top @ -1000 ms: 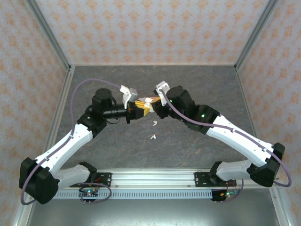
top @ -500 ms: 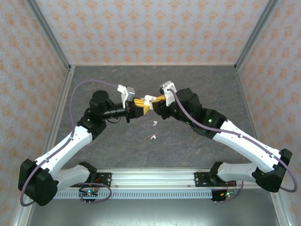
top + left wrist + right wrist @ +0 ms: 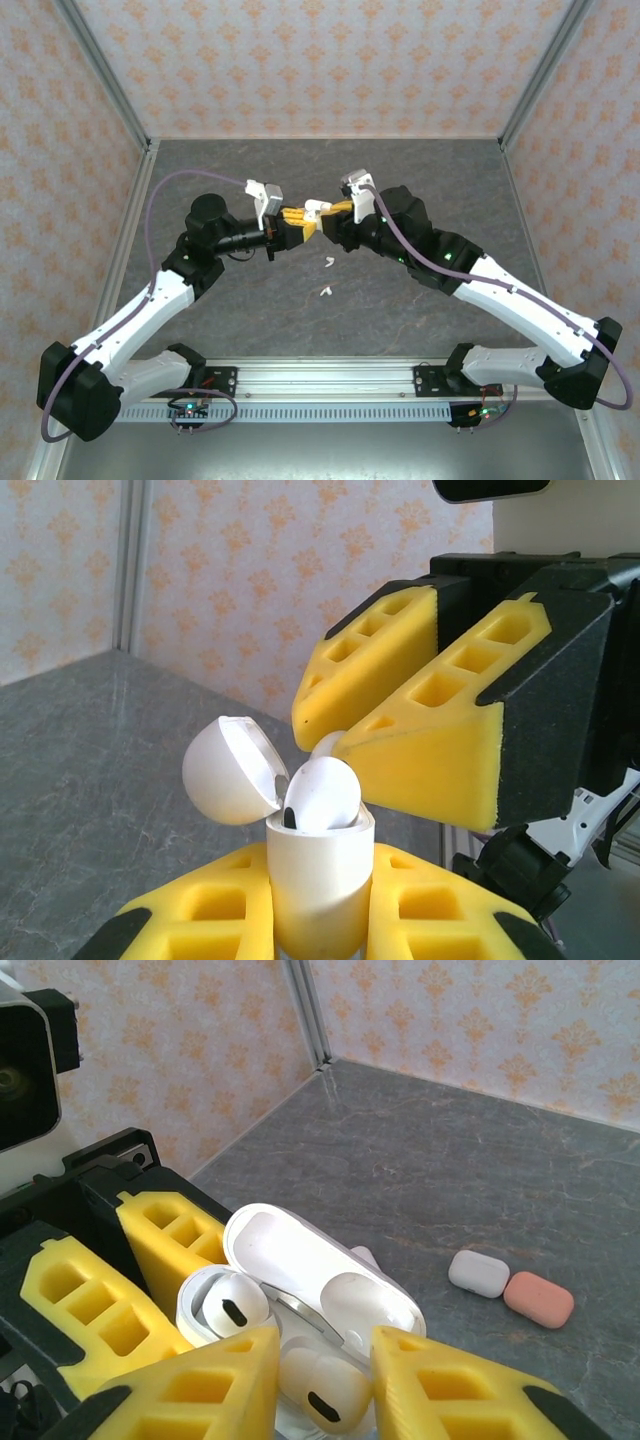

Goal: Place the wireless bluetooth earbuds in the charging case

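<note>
the light was bright and even and seemed to come from above. in the top view the shadows on the grey worktop (image 3: 430, 170) were soft and pale. in the left wrist view the white case (image 3: 318, 880) looked sharp, but the wall (image 3: 70, 570) behind it was a bit fuzzy. in the right wrist view the yellow pads (image 3: 200, 1385) and the earbud (image 3: 315, 1390) up close were slightly soft, with a small shine on the earbud.

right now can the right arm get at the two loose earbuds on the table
Probably not yet: the right gripper is opening around an earbud at the open case. The loose earbuds lie uncovered on the table nearby.
</note>
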Controlling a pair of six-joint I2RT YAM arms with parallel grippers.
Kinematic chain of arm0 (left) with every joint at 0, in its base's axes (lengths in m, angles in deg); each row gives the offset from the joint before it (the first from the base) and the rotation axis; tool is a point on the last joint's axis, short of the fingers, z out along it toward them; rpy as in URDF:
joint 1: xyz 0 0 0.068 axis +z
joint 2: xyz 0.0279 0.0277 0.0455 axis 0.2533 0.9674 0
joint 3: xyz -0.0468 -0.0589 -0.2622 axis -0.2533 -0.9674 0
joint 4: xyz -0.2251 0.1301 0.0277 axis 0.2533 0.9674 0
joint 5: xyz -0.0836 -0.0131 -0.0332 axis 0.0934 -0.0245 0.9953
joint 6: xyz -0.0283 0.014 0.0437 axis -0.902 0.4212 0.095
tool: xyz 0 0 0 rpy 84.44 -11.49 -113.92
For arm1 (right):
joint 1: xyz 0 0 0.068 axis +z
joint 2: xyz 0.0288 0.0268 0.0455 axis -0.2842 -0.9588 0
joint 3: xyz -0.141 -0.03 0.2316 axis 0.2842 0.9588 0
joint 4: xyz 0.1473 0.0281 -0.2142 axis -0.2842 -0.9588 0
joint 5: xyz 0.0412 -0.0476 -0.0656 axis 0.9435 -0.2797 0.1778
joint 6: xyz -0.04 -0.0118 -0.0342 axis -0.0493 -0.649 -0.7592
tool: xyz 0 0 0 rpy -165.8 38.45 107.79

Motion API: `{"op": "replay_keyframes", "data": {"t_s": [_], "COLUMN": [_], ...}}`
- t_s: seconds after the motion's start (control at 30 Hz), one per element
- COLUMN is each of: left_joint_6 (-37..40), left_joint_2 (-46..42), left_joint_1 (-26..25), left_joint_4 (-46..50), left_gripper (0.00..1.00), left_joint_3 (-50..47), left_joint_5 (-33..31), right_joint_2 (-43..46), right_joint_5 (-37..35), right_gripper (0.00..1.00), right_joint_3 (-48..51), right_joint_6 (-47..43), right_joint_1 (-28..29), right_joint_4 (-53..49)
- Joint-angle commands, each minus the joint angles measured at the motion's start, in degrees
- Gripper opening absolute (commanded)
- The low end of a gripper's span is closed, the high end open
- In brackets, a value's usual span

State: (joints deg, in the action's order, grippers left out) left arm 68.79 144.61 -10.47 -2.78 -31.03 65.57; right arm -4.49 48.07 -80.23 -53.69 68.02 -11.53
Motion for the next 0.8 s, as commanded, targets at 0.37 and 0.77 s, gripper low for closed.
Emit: {"op": "replay_keyframes", "data": {"t_s": [0.37, 0.77], "left_joint_6": [0.3, 0.3], "left_joint_2": [-1.6, -1.2], "left_joint_1": [-0.6, -0.6], "left_joint_4": [-6.0, -6.3], "left_gripper": [0.00, 0.00], "left_joint_3": [-0.3, -0.3], "left_joint_5": [-0.4, -0.9], "right_joint_2": [0.5, 4.8], "right_joint_5": [5.2, 8.5], "right_gripper": [0.52, 0.82], "right_joint_3": [-1.8, 0.2], "right_joint_6": [4.6, 9.2], "right_joint_1": [-2.3, -5.3], "right_joint_4": [2.5, 8.3]}}
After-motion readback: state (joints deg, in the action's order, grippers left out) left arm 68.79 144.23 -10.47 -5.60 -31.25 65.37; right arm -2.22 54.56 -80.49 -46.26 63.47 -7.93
